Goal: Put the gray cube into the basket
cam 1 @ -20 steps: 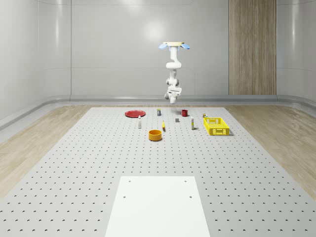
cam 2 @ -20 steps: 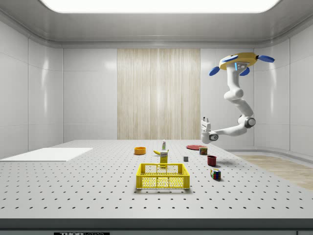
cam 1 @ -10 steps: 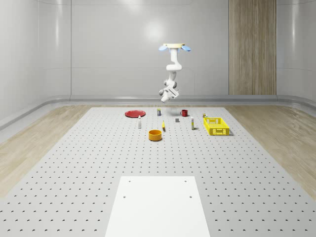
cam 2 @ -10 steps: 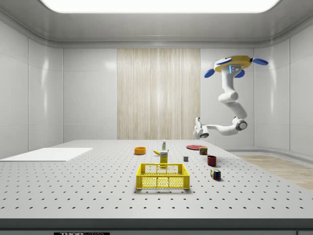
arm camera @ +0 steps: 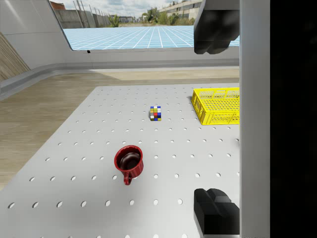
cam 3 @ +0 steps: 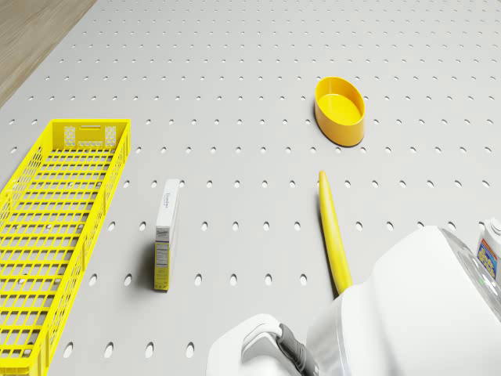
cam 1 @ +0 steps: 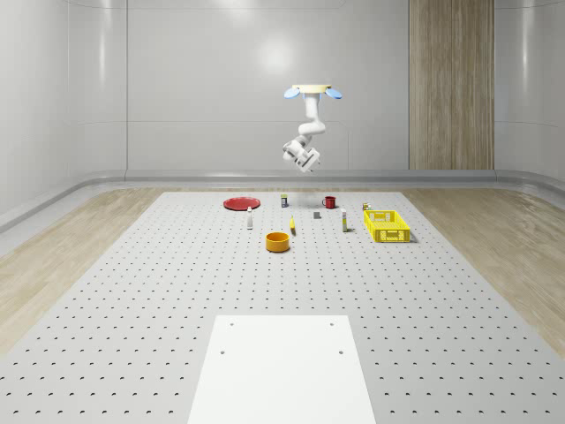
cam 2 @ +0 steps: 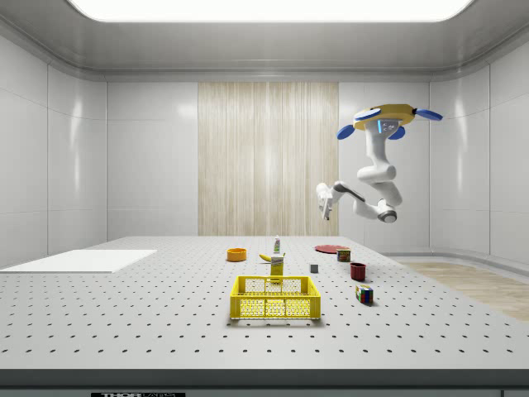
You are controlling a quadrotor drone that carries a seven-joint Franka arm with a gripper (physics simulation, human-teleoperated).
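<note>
Gray cube (cam 2: 314, 268) is left untouched on the far surface (cam 1: 177, 291), beyond the yellow basket (cam 2: 275, 298); the pincer (arm camera: 218, 119), spread empty, is held high. A descent is needed next.

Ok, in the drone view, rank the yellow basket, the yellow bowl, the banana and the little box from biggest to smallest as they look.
1. Yellow basket, clearly largest.
2. Banana and yellow bowl: longer versus bulkier, and the arm hides the banana's end, so unranked.
3. Box, smallest.
</note>
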